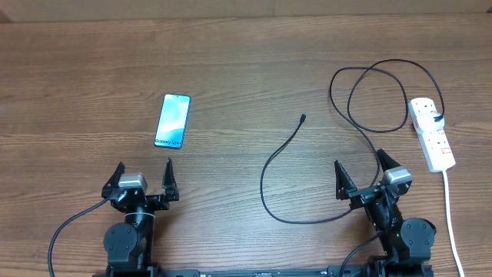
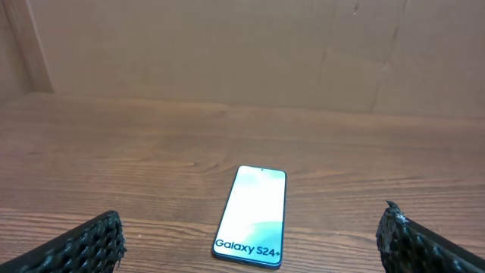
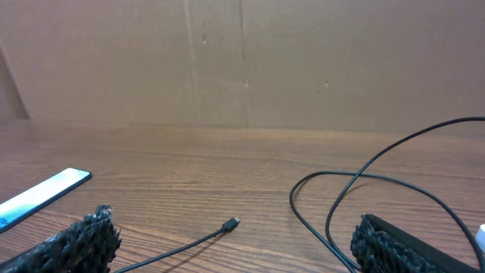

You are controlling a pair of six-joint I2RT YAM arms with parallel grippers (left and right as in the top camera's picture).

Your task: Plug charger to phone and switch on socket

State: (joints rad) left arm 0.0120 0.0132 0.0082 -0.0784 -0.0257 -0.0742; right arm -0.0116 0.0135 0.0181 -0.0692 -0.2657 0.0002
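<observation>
Right of the phone, well apart from it, the charger lies in big loops, its plug tip at the end nearest the phone. Far to the phone's right sits the socket. Just on the robot's side of the phone, the left gripper hangs wide open and empty. The right gripper, far right of the phone, is open and empty too.

The tip is tiny, so a pinch could miss or slip. The loops run close by the right gripper and could snag. A hard push could slide the phone away, since nothing holds it.
</observation>
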